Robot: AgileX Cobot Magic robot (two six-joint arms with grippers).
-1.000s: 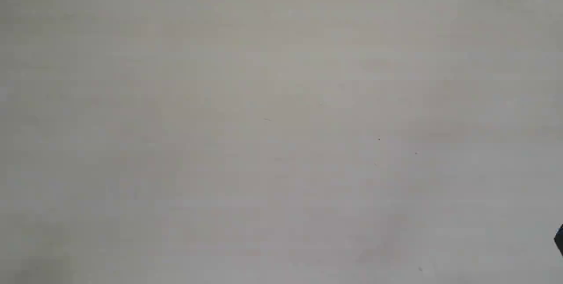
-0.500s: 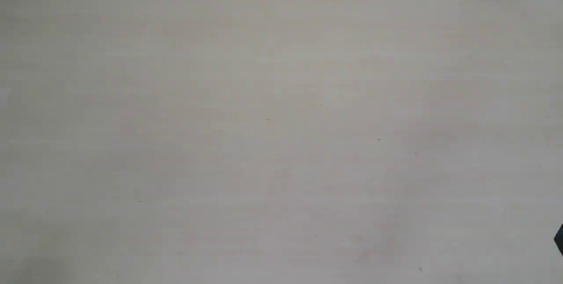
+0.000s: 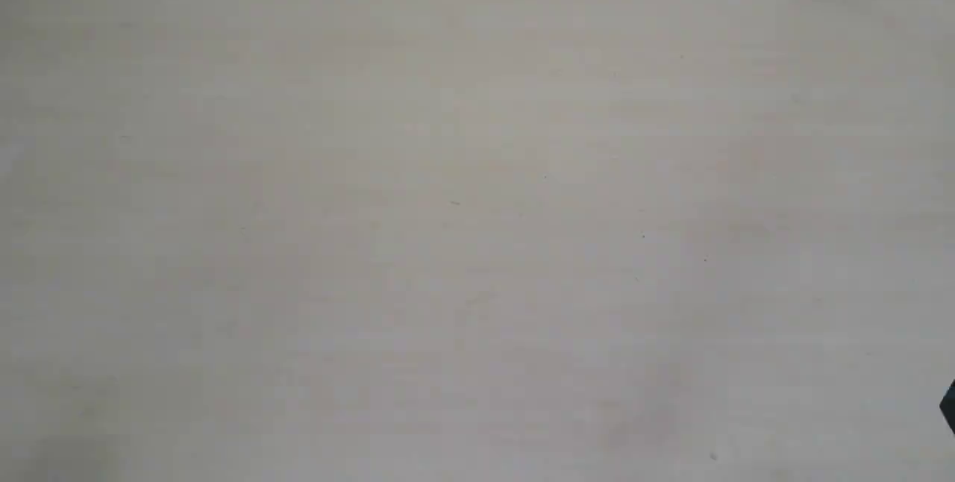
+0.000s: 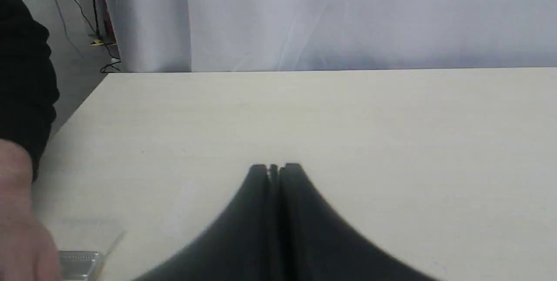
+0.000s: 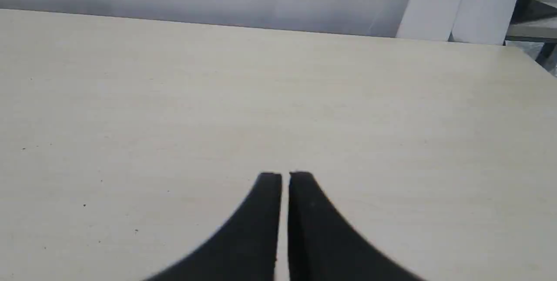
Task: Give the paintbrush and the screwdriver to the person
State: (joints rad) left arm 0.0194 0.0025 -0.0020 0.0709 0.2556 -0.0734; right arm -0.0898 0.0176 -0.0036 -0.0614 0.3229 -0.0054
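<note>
In the left wrist view my left gripper (image 4: 274, 168) is shut and empty, low over the pale table (image 4: 348, 120). At that view's edge is the person's bare hand (image 4: 17, 220) with a dark sleeve (image 4: 21, 76). Beside the hand lies a silver ferrule with pale bristles, part of the paintbrush (image 4: 80, 262); its handle is out of view. My right gripper (image 5: 285, 175) is shut with nothing in it, only a hairline gap between its fingers. The screwdriver's thin grey shaft shows beside the paintbrush. The exterior view shows mostly bare table (image 3: 477, 168).
A small dark part (image 3: 949, 407) pokes in at the exterior view's right edge. Beyond the table's far edge hangs a grey-white backdrop (image 4: 348, 15). Cables lie on the floor (image 4: 87, 24) past the table corner near the person.
</note>
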